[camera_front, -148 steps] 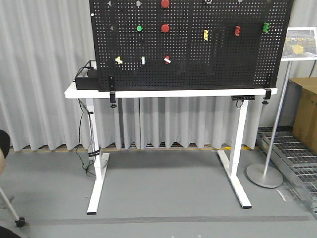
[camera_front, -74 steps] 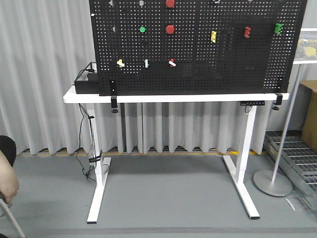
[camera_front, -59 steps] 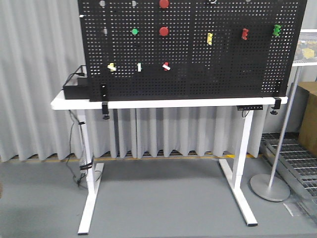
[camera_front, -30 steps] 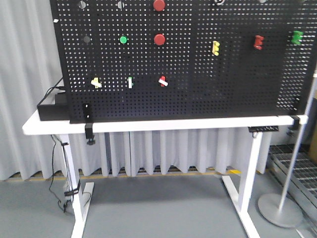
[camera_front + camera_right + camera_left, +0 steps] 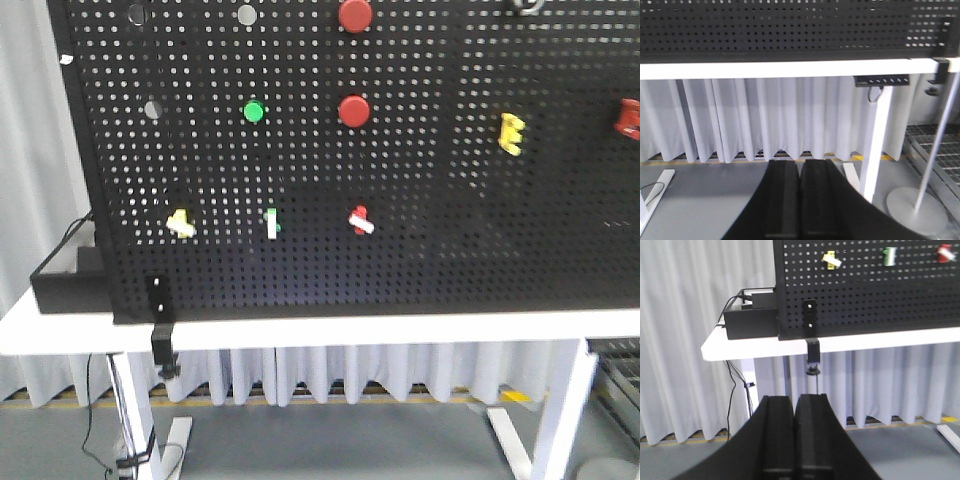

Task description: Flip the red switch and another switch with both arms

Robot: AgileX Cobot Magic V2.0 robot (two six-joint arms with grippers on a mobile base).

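Pegboard [image 5: 450, 250] bore red switch [image 5: 360, 219] at 6 o'clock from lower red button [image 5: 353, 111]; left gripper [image 5: 794, 407], right gripper [image 5: 800, 172] were closed, empty.

I see the red switch [image 5: 360, 220], small, white lever tip angled down-right, mounted high up and right of my left gripper [image 5: 794, 412], well apart.

Front camera close on pegboard [image 5: 450, 250] — wrist cameras lower, sharing it

looks like a test lab: black pegboard [image 5: 450, 260] clamped on a white bench [image 5: 350, 328], grey curtains [image 5: 765, 115] behind, bare grey floor [image 5: 705, 200].
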